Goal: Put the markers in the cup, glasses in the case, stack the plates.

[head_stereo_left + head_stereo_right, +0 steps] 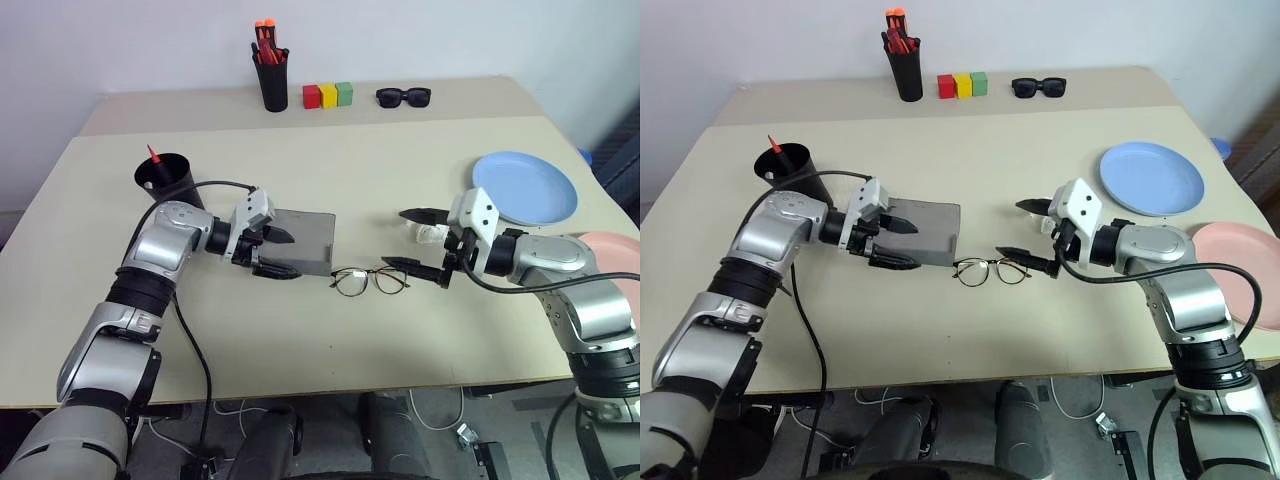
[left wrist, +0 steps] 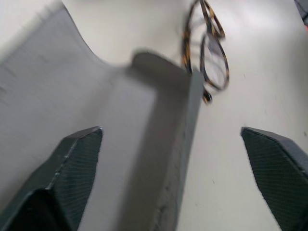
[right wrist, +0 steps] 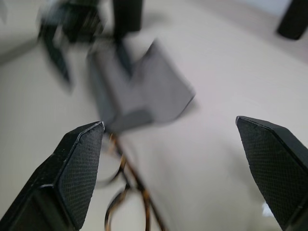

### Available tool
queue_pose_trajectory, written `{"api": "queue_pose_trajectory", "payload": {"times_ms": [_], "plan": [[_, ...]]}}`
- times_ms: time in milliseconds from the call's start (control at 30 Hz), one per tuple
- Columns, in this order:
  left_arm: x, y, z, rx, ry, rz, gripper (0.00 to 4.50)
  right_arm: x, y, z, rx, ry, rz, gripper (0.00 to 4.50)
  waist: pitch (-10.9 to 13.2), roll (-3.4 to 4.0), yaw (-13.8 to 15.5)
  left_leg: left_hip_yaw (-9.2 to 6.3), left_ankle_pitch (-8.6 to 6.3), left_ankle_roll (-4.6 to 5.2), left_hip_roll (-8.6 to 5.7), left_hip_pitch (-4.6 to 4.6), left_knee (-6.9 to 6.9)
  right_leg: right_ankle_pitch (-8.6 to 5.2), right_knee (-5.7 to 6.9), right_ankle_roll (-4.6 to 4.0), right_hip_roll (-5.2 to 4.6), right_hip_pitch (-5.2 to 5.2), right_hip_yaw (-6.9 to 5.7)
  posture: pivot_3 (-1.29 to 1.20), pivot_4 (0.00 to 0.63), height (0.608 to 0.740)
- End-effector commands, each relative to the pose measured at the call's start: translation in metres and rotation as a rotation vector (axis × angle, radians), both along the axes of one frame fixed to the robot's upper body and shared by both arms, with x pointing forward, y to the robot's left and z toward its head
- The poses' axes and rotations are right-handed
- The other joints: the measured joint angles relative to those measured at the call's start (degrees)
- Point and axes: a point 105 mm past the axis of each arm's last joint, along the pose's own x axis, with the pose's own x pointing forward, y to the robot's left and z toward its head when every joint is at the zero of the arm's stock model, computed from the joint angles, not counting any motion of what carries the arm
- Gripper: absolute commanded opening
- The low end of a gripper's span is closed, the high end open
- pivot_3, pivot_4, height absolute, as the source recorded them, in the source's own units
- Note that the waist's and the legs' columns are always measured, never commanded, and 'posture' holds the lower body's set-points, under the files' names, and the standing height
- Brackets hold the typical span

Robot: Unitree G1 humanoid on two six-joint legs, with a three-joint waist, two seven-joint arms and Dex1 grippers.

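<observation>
Nearest you, the thin dark wire-framed eyeglasses [image 1: 370, 281] lie flat on the beige tabletop [image 1: 300, 340], between your two hands, long axis running across from one gripper to the other. Your right gripper [image 1: 423, 241] has its black fingers spread wide and empty; its lower fingertip sits just beside the frame's right end, so this is the nearer hand, and I judge the glasses are its pick. Your left gripper [image 1: 278, 253] is also released, fingers straddling the near end of the grey clamshell spectacle case [image 1: 303, 242], which lies open just left of the glasses, touching nothing you hold.

Beyond your left arm stands the wide matte black plastic tumbler [image 1: 168, 178] with a red marker tip [image 1: 153, 154] poking out. Beyond your right gripper lies the round light blue plastic plate [image 1: 526, 188]; the salmon pink plate [image 1: 1240, 270] rests off to that arm's outer side, unstacked.
</observation>
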Motion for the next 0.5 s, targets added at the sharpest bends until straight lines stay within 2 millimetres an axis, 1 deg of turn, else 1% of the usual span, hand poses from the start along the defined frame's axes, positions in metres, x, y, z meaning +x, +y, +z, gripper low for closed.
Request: {"api": "queue_pose_trajectory", "payload": {"times_ms": [33, 133, 233, 300, 367, 433, 500], "plan": [[-0.008, 0.006, 0.031, -0.123, -0.067, 0.025, 4.47, -0.005, 0.014, -0.006, -0.164, -0.075, 0.050, 4.50, 0.0, 0.00, -0.1, 0.00, 0.00, 0.00, 0.02, 0.00, 0.00, 0.00, 0.00, 0.00, 0.00, -0.01, 0.00, 0.00, 0.150, 0.740], [-0.022, 0.019, 0.035, -0.172, -0.090, 0.041, 4.47, -0.003, 0.022, -0.017, -0.235, -0.074, 0.034, 4.50, 0.0, 0.00, -0.1, 0.00, 0.00, 0.00, 0.03, 0.00, -0.01, 0.00, 0.03, 0.00, 0.00, -0.02, 0.00, 0.00, 0.150, 0.740], [-0.034, 0.033, 0.034, -0.205, -0.128, 0.077, 4.47, 0.002, 0.028, -0.020, -0.255, -0.082, 0.009, 4.50, 0.0, 0.00, 0.1, 0.00, 0.00, 0.00, 0.09, 0.01, -0.01, 0.00, 0.02, -0.01, -0.01, -0.05, 0.02, 0.00, 0.150, 0.740], [-0.041, 0.043, 0.036, -0.241, -0.173, 0.113, 4.47, 0.009, 0.029, -0.021, -0.248, -0.073, -0.030, 4.50, 0.0, 0.00, 0.2, -0.01, 0.00, -0.01, 0.09, -0.01, 0.00, 0.01, 0.01, -0.01, -0.02, -0.05, 0.02, 0.00, 0.150, 0.740], [-0.048, 0.053, 0.034, -0.240, -0.238, 0.132, 4.47, 0.013, 0.030, -0.024, -0.265, -0.076, -0.042, 4.50, 0.0, 0.00, 0.4, -0.02, 0.00, -0.01, 0.09, -0.02, 0.00, 0.01, 0.01, -0.02, -0.04, -0.04, 0.03, 0.00, 0.150, 0.740], [-0.053, 0.061, 0.031, -0.251, -0.247, 0.180, 4.47, 0.015, 0.028, -0.028, -0.308, -0.095, -0.039, 4.50, 0.0, 0.00, 0.6, -0.02, 0.00, -0.01, 0.09, -0.02, 0.00, 0.00, 0.00, -0.03, -0.04, -0.03, 0.02, 0.00, 0.150, 0.740], [-0.059, 0.064, 0.029, -0.269, -0.250, 0.200, 4.50, 0.018, 0.025, -0.032, -0.329, -0.096, -0.045, 3.97, 0.0, 0.00, 0.7, -0.04, 0.00, -0.01, 0.08, -0.02, 0.00, 0.00, -0.03, -0.03, -0.04, -0.01, 0.02, 0.00, 0.150, 0.740]]}}
